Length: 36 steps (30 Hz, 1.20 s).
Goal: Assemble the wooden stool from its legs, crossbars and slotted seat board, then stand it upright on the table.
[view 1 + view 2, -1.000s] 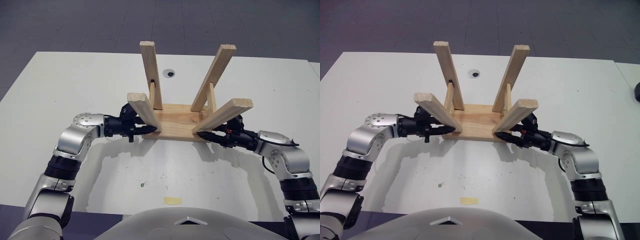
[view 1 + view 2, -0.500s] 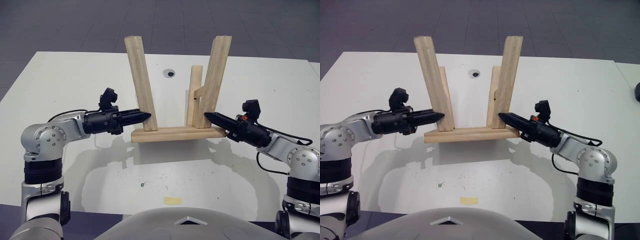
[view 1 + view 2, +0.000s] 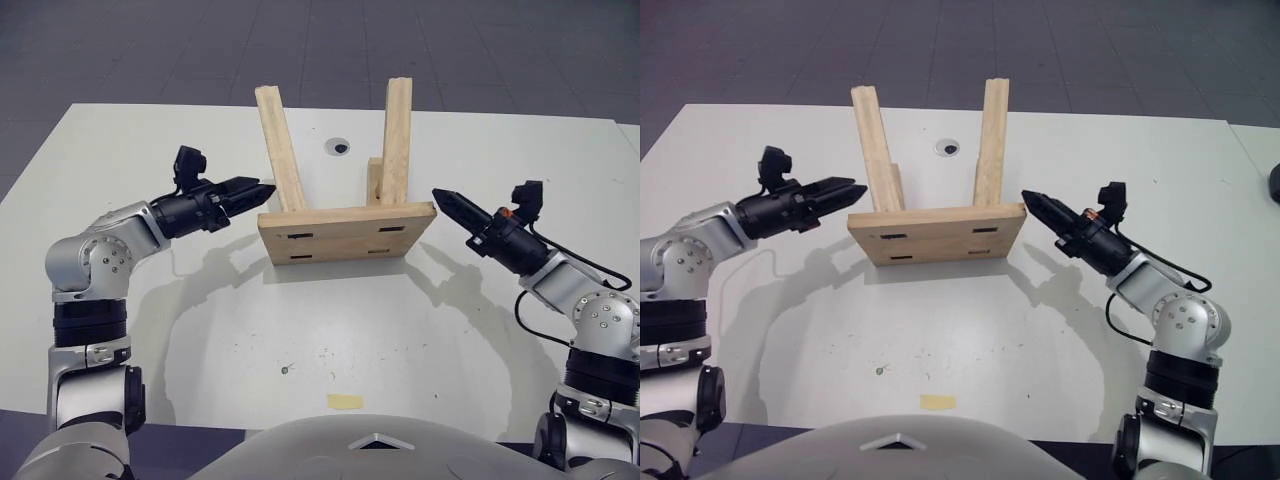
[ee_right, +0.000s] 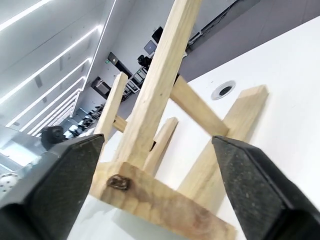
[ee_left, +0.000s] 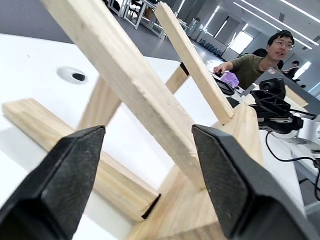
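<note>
Stool (image 3: 345,235) apparently on side now; left gripper (image 3: 266,187), right gripper (image 3: 439,194) released.

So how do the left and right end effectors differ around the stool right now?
The left end effector has its tip beside the left leg, above the seat board; the right end effector has its tip by that board's upper right corner. The left one points nearly straight sideways; the right one slants diagonally inward. Both are open and hold nothing.
</note>
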Motion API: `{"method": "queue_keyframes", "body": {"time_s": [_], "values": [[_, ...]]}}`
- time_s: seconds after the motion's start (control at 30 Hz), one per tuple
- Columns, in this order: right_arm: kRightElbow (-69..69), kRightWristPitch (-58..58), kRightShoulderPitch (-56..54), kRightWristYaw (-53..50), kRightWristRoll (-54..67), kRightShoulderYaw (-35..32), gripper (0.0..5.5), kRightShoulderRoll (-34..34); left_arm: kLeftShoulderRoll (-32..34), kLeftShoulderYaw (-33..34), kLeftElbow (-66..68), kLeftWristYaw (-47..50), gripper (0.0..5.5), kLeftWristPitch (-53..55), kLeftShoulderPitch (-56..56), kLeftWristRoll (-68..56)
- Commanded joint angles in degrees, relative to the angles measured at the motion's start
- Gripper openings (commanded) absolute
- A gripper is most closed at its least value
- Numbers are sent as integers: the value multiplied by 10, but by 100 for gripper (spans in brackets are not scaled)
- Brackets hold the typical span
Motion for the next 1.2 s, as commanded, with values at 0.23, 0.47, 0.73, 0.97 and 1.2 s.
{"method": "queue_keyframes", "body": {"time_s": [0.23,0.47,0.73,0.97,1.2], "values": [[5,-184,37,226,-215,126,540,-118,140,-4,-84,-202,494,-29,69,-6],[190,-291,-79,292,-326,227,540,-67,39,-178,43,-172,535,-183,16,174],[222,-281,-106,342,-328,244,411,-42,32,-190,110,-212,404,-226,9,205],[193,-232,-79,351,-315,246,289,-43,21,-178,110,-224,274,-194,14,184],[65,-57,-32,324,-159,162,258,-39,46,-132,-1,-255,240,-57,46,82]]}}
